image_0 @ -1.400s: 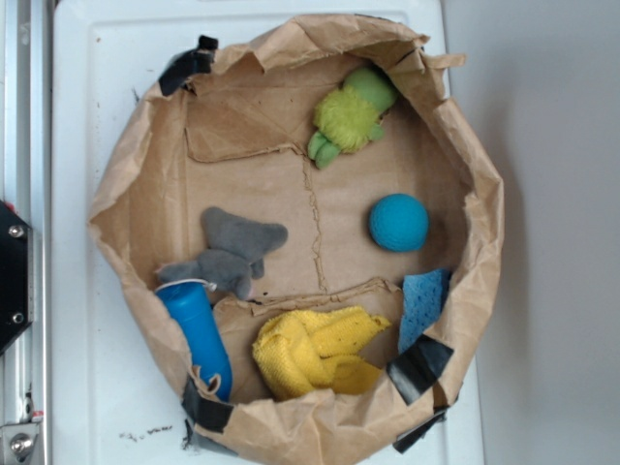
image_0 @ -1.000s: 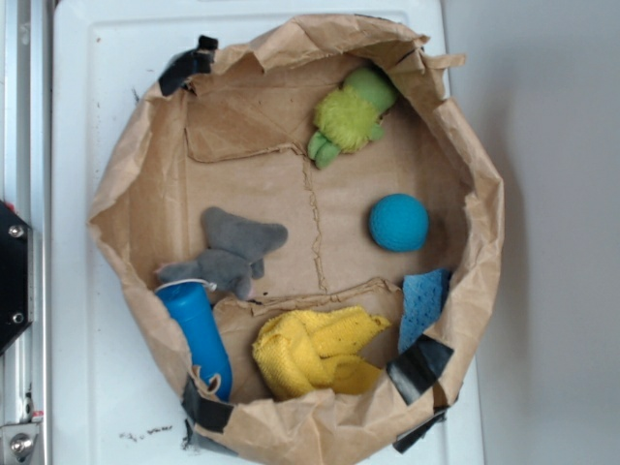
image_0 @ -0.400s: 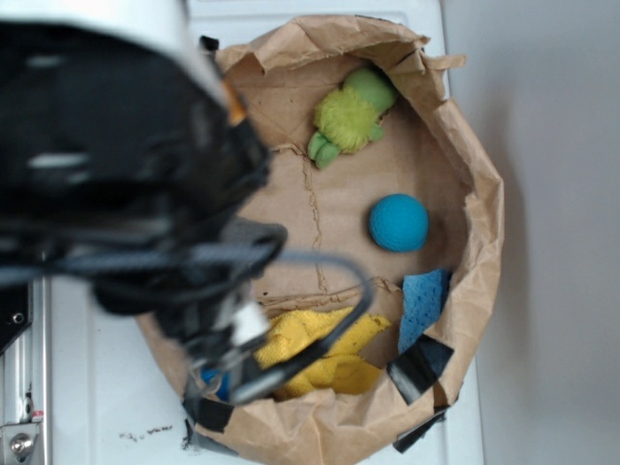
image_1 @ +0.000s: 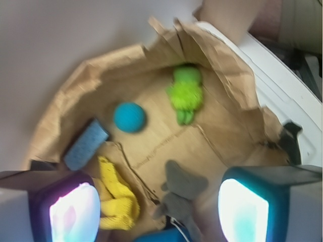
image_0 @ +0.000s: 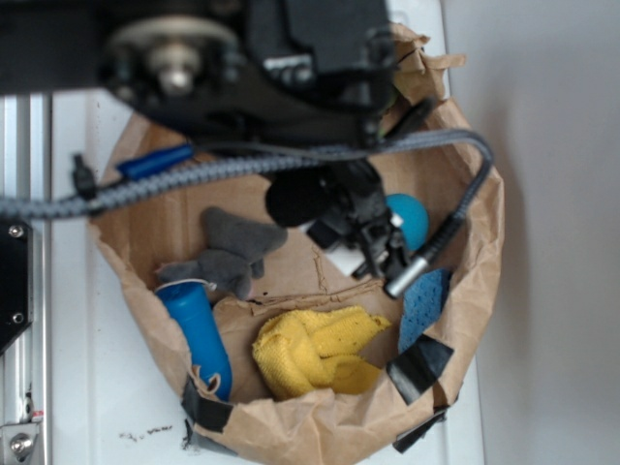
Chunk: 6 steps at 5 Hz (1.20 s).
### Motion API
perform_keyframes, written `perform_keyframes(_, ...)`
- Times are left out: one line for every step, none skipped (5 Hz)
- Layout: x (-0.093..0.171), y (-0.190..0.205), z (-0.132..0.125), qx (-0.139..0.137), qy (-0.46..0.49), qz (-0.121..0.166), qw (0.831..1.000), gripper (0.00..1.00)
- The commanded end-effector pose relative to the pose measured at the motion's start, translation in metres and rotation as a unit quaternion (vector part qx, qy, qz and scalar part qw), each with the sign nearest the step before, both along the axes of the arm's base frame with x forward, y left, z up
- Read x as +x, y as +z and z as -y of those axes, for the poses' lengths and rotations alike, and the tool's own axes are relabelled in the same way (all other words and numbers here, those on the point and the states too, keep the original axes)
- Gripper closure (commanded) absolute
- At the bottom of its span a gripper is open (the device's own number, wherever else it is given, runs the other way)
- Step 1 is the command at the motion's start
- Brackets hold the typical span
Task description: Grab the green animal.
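White tabletop (image_0: pixel 97 368) carries a brown paper bag (image_1: pixel 75 96). Inside it, the green animal (image_1: pixel 185 93) lies by the far wall, just beside the teal ball (image_1: pixel 129 117). Nearer in the bag lies the grey plush (image_1: pixel 181 194). Above the bag hangs the claw (image_1: pixel 159 204), released and empty.

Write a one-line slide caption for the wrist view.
Open end effector hovers above the brown paper basket, the fuzzy green plush animal lying untouched near its far wall.
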<state>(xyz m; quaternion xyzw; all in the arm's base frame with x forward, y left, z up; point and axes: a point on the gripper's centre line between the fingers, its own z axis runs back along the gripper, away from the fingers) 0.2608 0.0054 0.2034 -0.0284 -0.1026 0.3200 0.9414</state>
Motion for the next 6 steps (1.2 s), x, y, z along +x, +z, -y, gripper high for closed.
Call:
perform_keyframes(0.003, 0.015, -0.013, 0.001, 0.009, 0.026, 1.000, 0.00)
perform_keyframes(0.003, 0.015, -0.013, 0.001, 0.009, 0.026, 1.000, 0.00)
perform_keyframes(0.024, -0.029, -0.025, 0.044, 0.024, 0.018, 0.999, 0.00)
perform_keyframes(0.034, -0.056, -0.040, 0.049, 0.016, -0.008, 0.999, 0.00)
perform_keyframes(0.037, -0.075, -0.051, 0.045, -0.001, -0.023, 0.999, 0.00)
perform_keyframes(0.039, -0.087, -0.060, 0.041, -0.018, -0.029, 0.999, 0.00)
